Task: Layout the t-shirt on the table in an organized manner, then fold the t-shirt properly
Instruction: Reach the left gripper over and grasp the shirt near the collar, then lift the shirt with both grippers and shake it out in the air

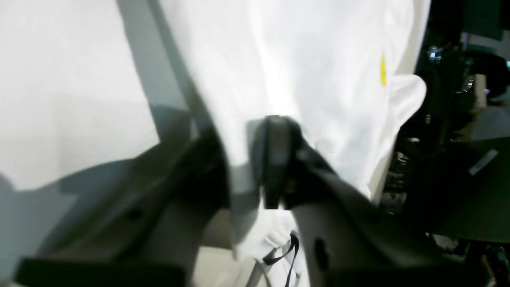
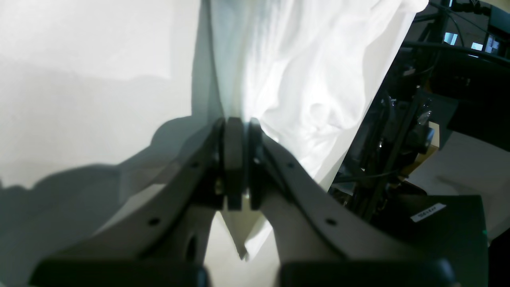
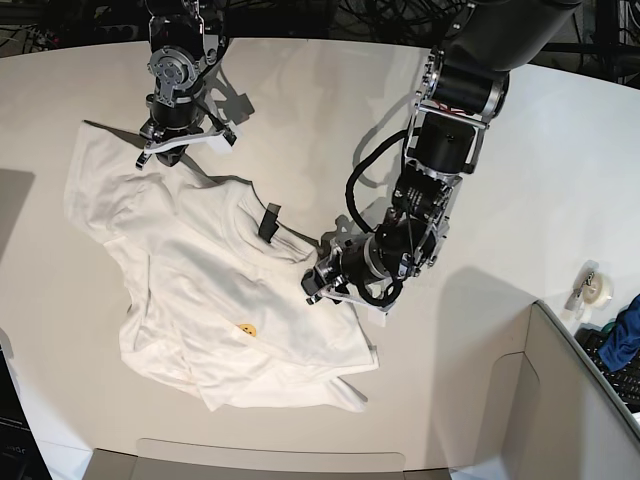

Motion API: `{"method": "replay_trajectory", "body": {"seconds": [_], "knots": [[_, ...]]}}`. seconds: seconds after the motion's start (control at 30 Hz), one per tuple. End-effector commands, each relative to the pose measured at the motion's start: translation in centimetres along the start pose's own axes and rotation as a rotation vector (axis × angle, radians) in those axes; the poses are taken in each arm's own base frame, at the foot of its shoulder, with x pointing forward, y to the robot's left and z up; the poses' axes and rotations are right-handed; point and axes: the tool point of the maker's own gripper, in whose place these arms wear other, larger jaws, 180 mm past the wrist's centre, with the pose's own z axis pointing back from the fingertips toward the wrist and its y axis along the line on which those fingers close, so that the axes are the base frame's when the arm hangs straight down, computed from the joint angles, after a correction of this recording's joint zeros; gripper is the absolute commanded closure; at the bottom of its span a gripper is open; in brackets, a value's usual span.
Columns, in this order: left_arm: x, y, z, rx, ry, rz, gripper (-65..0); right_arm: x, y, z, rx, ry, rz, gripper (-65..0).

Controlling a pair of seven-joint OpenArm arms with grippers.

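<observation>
White cotton t-shirt point(image 3: 215, 300): short-sleeved, with a small yellow chest emblem point(image 3: 246, 329). It lies crumpled and askew on the smooth off-white tabletop point(image 3: 520, 200), chest side up, not yet spread flat.
Right fingers point(image 2: 235, 159): fully closed on a fold of the shirt's edge at the far corner; cloth runs out both ends of the pinch. You hold here to anchor that corner for spreading.
Left fingers point(image 1: 243, 167): partly closed with white fabric between them, near the collar. Whether the pinch is firm, you cannot tell from the blurred wrist view.
Grip placement: the two holds sit well apart, so pulling them apart should tension the cloth between.
Stage: layout under way; folding not begun.
</observation>
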Motion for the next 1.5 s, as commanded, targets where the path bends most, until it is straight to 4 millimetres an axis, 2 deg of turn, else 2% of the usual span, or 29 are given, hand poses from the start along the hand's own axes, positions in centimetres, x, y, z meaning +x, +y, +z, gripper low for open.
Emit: {"method": "replay_trajectory", "body": {"seconds": [0.0,0.03,0.23,0.33,0.4,0.47,0.57,0.67,0.77,0.87,1.0,1.2,1.27,1.47], "knots": [[0.2,-0.2,0.0,0.0,0.001,0.009,-1.8,-0.1,-0.3,0.2,-0.011,0.004,0.006,0.0],[0.1,0.2,-0.1,0.008,0.006,0.015,0.0,-0.1,-0.3,0.2,-0.011,0.004,0.006,0.0],[0.4,0.6,0.2,0.014,0.01,0.021,0.0,0.0,-0.6,0.3,-0.018,0.002,0.004,0.0],[2.6,-0.8,1.7,-0.024,-0.043,-0.032,0.0,0.2,-2.0,0.8,-0.055,-0.008,-0.009,0.0],[3.4,-0.6,3.1,-0.032,-0.065,-0.066,0.0,0.3,-3.2,1.5,-0.088,-0.019,-0.021,0.0],[4.1,-0.8,4.5,-0.043,-0.078,-0.106,0.0,1.4,-4.6,2.4,-0.123,-0.056,-0.037,0.0],[5.5,-1.0,6.9,-0.061,-0.113,-0.142,0.0,2.5,-5.7,3.7,-0.156,-0.095,-0.048,0.0],[6.4,-0.9,9.4,-0.096,-0.144,-0.117,0.0,4.7,-6.1,4.9,-0.168,-0.162,-0.05,0.0],[7.5,-0.9,12.3,-0.133,-0.179,-0.088,0.0,6.9,-5.4,5.9,-0.151,-0.228,-0.041,0.0],[8.7,-0.5,15.3,-0.151,-0.206,-0.075,0.0,10.1,-4.4,7.2,-0.12,-0.308,-0.062,0.0],[11.0,1.4,19.3,-0.097,-0.283,-0.111,0.0,14.1,-3.8,9.2,-0.087,-0.396,-0.122,0.0],[15.0,3.3,26.1,-0.083,-0.431,-0.102,0.0,18.9,-0.6,11.0,-0.012,-0.519,-0.056,0.0],[16.2,3.7,28.4,-0.097,-0.475,-0.084,0.0,20.8,-0.7,11.5,-0.015,-0.552,-0.049,0.0],[18.7,5.6,34.5,-0.065,-0.59,-0.071,0.0,22.3,-2.0,12.3,-0.065,-0.594,-0.092,0.0]]}}
